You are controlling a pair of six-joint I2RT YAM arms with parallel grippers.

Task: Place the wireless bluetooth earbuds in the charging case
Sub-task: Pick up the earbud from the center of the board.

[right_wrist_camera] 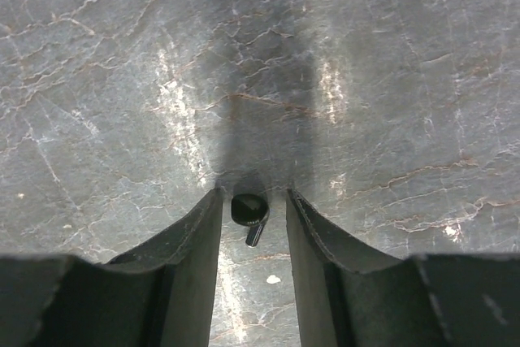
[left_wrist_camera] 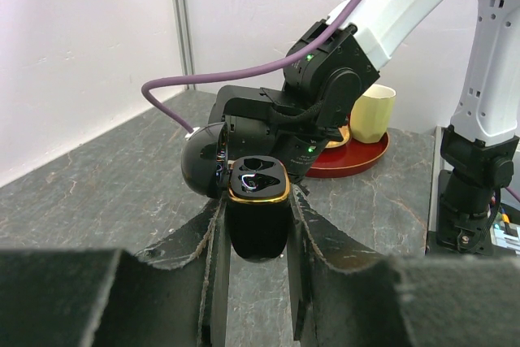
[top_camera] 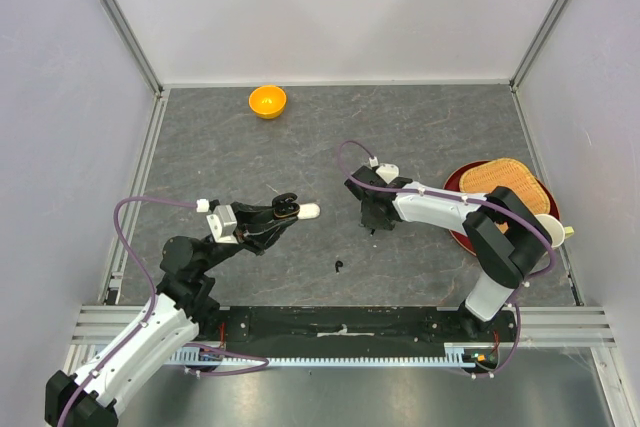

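Observation:
My left gripper (top_camera: 282, 209) is shut on the charging case (left_wrist_camera: 258, 225), a glossy black box with a gold rim. It holds the case upright above the table with the round lid (left_wrist_camera: 203, 160) swung open to the back. My right gripper (top_camera: 377, 222) is down at the table, open. Its fingertips (right_wrist_camera: 213, 201) straddle a black comma-shaped earbud (right_wrist_camera: 249, 210) that lies on the table between them, apart from both. Another black earbud (top_camera: 340, 266) lies on the table nearer the front. A small white piece (top_camera: 308, 211) shows beside the case; I cannot tell what it is.
An orange bowl (top_camera: 267, 101) stands at the back. A red tray (top_camera: 458, 182) at the right holds a woven basket (top_camera: 505, 187) and a cream cup (left_wrist_camera: 372, 113). The right arm's wrist (left_wrist_camera: 325, 79) is to the right of the held case.

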